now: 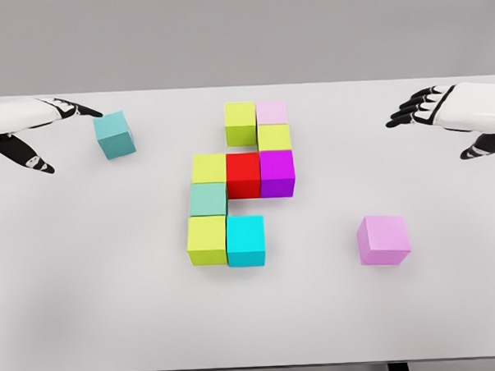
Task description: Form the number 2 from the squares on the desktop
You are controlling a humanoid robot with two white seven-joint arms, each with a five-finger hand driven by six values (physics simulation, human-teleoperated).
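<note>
My left robot hand [44,129] is spread, fingertips touching the teal cube [114,135] at the desk's [88,307] far left. I'd wrap it squarely, then carry it to the half-built 2 [239,186].

We saw nine cubes joined mid-table [450,308]: a lime cube [240,122] and pale pink cube [271,112] on top, a second lime [274,137] below the pink, then a third lime [208,167], red [243,174] and magenta [277,173] in a row, a green cube [208,199] beneath, and a fourth lime [206,239] with cyan [246,239] at the bottom. A teal cube [114,134] sat just beside our left hand's [31,129] fingertips; we could not tell if they touched. A violet cube [384,239] lay apart. Our right hand [450,115] hovered, fingers relaxed.
</note>
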